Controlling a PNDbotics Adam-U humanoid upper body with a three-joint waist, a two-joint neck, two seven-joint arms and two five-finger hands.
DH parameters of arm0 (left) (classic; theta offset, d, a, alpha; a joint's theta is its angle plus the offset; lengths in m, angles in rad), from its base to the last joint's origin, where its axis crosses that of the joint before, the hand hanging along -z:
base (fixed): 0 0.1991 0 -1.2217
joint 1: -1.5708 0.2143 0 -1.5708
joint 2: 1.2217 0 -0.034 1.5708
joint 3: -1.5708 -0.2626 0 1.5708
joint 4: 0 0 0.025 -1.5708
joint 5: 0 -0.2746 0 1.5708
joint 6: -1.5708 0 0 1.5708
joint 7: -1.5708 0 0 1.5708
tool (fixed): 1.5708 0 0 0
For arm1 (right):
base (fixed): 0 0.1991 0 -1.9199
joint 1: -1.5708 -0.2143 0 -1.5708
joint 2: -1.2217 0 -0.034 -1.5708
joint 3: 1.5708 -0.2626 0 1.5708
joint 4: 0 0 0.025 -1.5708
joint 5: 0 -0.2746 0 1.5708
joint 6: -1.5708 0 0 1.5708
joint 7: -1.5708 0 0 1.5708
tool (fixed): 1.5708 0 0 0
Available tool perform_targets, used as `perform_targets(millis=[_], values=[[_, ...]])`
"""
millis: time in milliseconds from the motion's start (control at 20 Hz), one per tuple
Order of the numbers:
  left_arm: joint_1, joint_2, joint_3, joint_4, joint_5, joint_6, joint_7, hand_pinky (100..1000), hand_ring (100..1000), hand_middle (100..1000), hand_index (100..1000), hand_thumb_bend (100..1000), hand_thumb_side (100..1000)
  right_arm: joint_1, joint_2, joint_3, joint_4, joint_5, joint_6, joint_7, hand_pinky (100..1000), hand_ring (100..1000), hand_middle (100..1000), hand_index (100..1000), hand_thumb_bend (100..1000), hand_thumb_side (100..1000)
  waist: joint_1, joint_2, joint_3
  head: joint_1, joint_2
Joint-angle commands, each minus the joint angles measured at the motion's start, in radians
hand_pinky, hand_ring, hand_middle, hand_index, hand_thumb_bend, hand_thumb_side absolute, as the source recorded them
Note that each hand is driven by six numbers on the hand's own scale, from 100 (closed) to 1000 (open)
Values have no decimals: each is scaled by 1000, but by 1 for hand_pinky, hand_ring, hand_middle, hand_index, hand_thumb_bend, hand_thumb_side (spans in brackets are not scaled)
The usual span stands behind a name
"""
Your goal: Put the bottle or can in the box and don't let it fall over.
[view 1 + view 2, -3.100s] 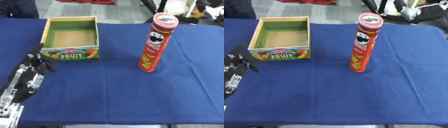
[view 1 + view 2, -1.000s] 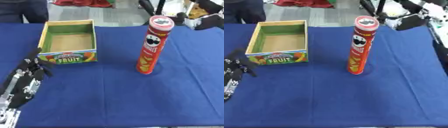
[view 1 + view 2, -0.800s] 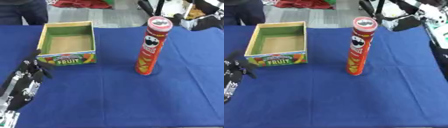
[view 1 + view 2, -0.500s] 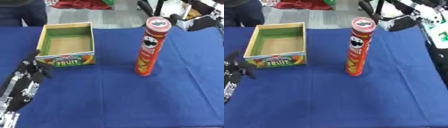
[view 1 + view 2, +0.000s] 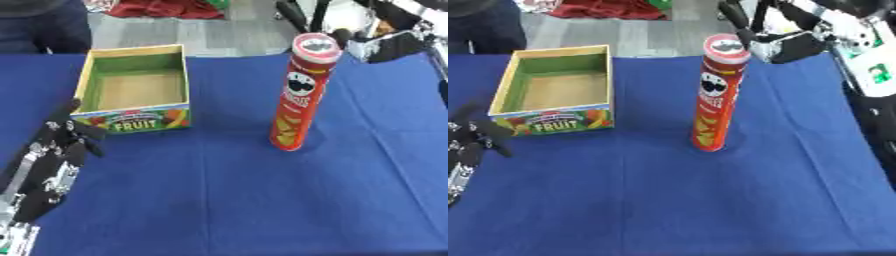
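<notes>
Red and tall, the chip can (image 5: 300,95) stands upright on the blue tablecloth (image 5: 245,200) in the left eye view, to the right of the fruit box (image 5: 133,89) and well apart from it. The box is open on top and we see only its brown bottom, so nothing is inside it yet. At the lower left, our left hand (image 5: 54,160) hovers idle above the cloth just beside the front corner of the box, with its fingers straight and a little spread, holding nothing. At the upper right, our right hand (image 5: 385,44) is near the top of the can, at about the height of the lid, and we see no clear gap between them, so we cannot tell whether it touches the can. In the right eye view the same can (image 5: 715,95) is again upright and alone in the middle of the table, and the box (image 5: 553,90) is at the left. Here the right hand (image 5: 794,47) shows better: its fingers look relaxed and somewhat bent toward the can, and they close on nothing. We judge that the task is only at its beginning: the reach is under way, while the grasp, the lift, the carry over to the box and the upright placing are all left to do. Because the can is high and narrow, we think it could tip easily when it is gripped.
</notes>
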Motion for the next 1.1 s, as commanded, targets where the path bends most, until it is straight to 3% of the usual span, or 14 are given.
perform_targets(millis=[50, 600, 1100], values=[[-9, 8, 0, -14, 5, -1, -4, 526, 737, 580, 1000, 100, 601, -26, -17, -5, -6, 2, -109, 111, 1000, 898, 1000, 1000, 100, 218, 1, -14, 1, 3, -2], [-8, 8, -2, -12, 4, -1, -7, 526, 738, 581, 1000, 100, 602, -33, -8, 5, -17, -12, -105, 124, 1000, 899, 1000, 1000, 100, 227, -1, -15, 3, 3, 0], [-8, 8, -3, -12, 3, -3, -10, 525, 740, 583, 1000, 100, 602, -40, 15, 19, 13, 4, -100, 154, 1000, 903, 1000, 1000, 100, 311, -2, -15, 7, 2, 1]])
